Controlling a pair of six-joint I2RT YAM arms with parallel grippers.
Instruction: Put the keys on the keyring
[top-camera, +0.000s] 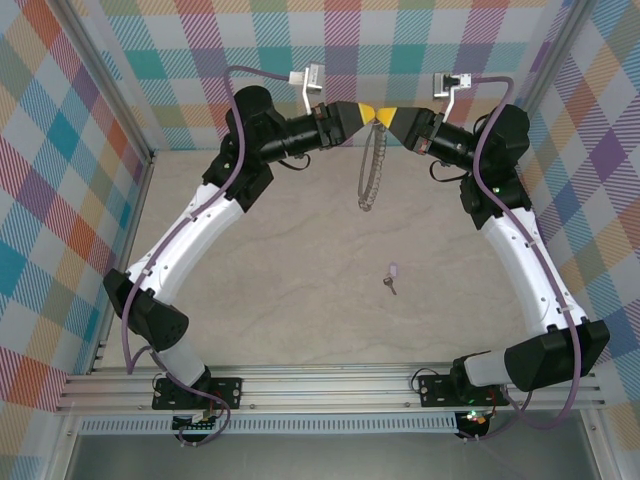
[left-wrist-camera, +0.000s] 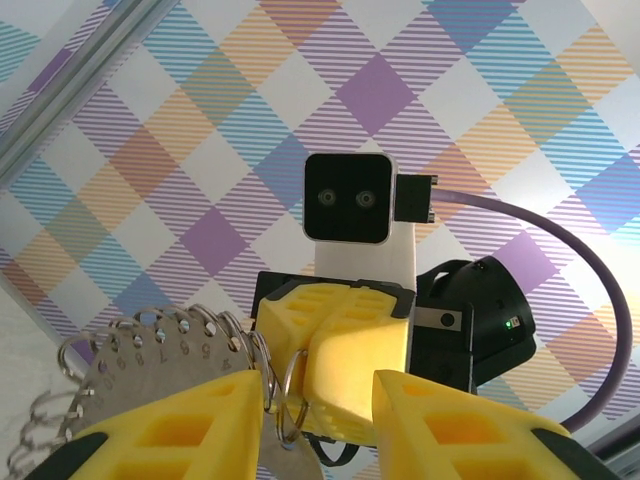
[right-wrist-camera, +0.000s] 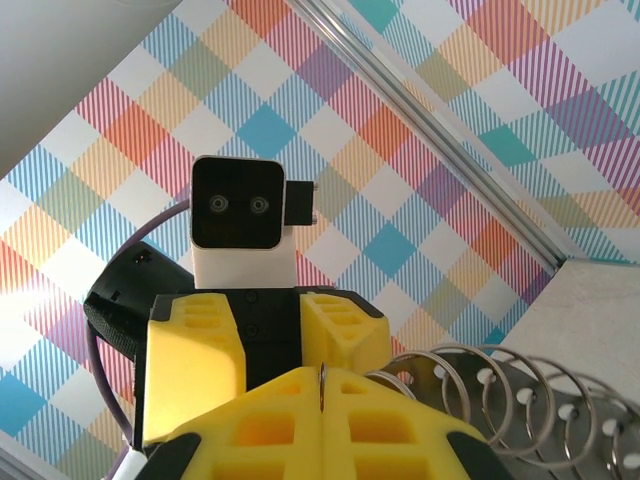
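The keyring (top-camera: 371, 168), a long strip of silvery rings, hangs above the table at the far centre. My right gripper (top-camera: 388, 118) is shut on its top ring; in the right wrist view a thin metal edge (right-wrist-camera: 322, 385) is pinched between the closed yellow fingertips. My left gripper (top-camera: 371, 111) faces it tip to tip. In the left wrist view its jaws (left-wrist-camera: 315, 425) stand apart on either side of the right gripper's fingers (left-wrist-camera: 340, 340), with a split ring (left-wrist-camera: 283, 395) by the left finger. A numbered metal plate (left-wrist-camera: 140, 355) carries the rings. The key (top-camera: 391, 277) lies on the table below.
Plaid walls (top-camera: 60, 180) close in the left, right and back of the beige table (top-camera: 280, 260). An aluminium rail (top-camera: 330, 385) runs along the near edge with both arm bases on it. Purple cables (top-camera: 235, 165) loop beside both arms.
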